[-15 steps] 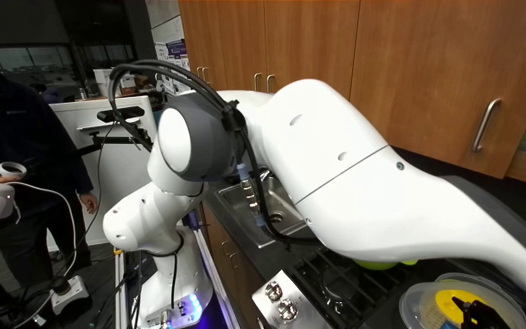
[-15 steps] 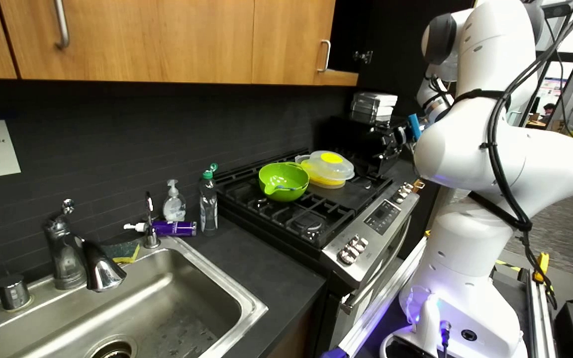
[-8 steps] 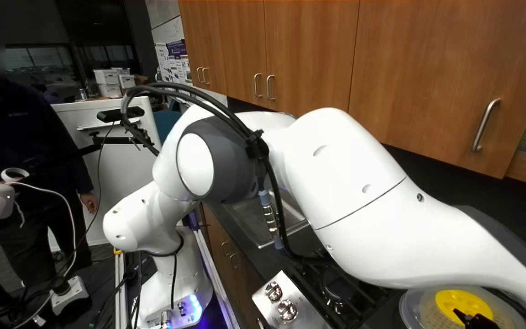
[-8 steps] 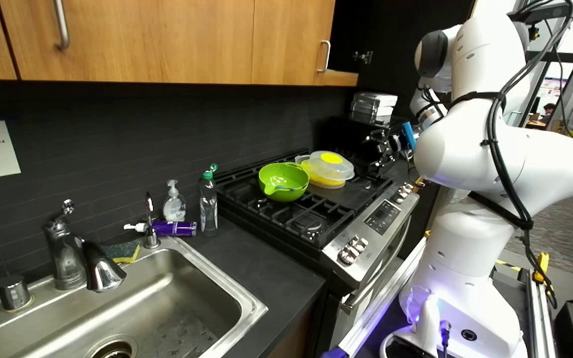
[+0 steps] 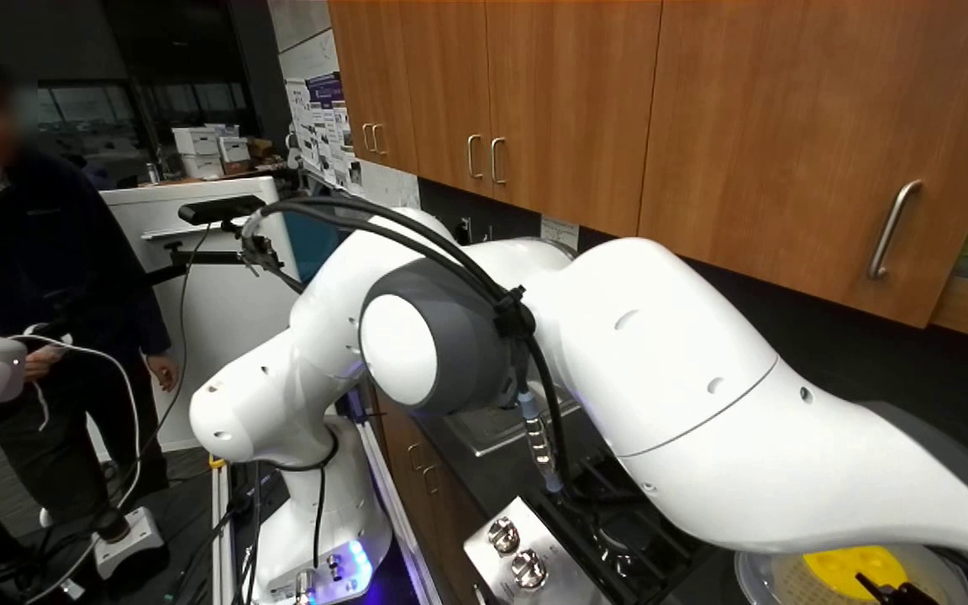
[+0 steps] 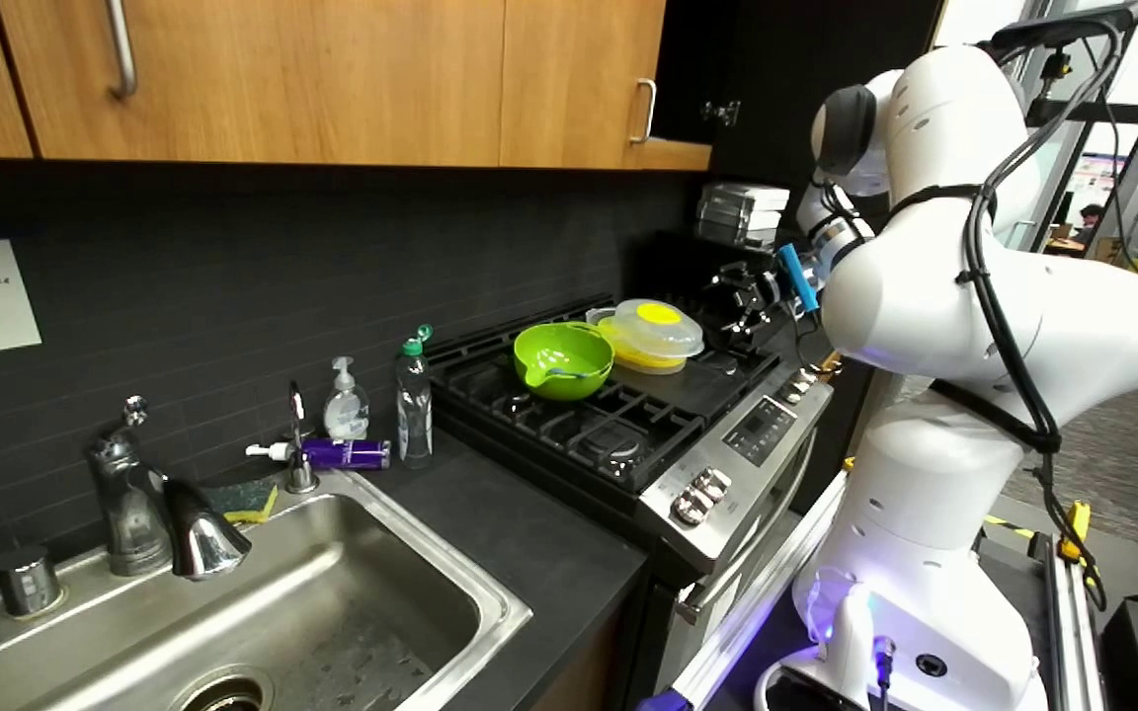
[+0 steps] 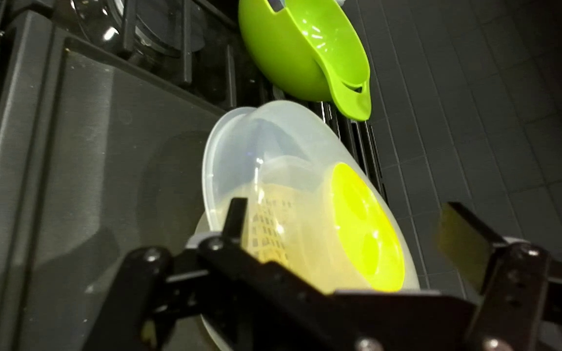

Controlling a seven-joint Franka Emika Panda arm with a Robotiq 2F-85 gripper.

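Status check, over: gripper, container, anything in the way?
Gripper open, holding nothing. Lidded container on stove, ahead of jaws, ungripped. Green bowl just beyond; no obstruction seen between gripper and container.

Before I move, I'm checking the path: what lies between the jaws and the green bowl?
The clear, yellow-topped container lies between the open jaws and the green bowl; the wrist view shows it.

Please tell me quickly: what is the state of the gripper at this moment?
Gripper: open, holding nothing; the translucent cover shows beyond it in the wrist view.
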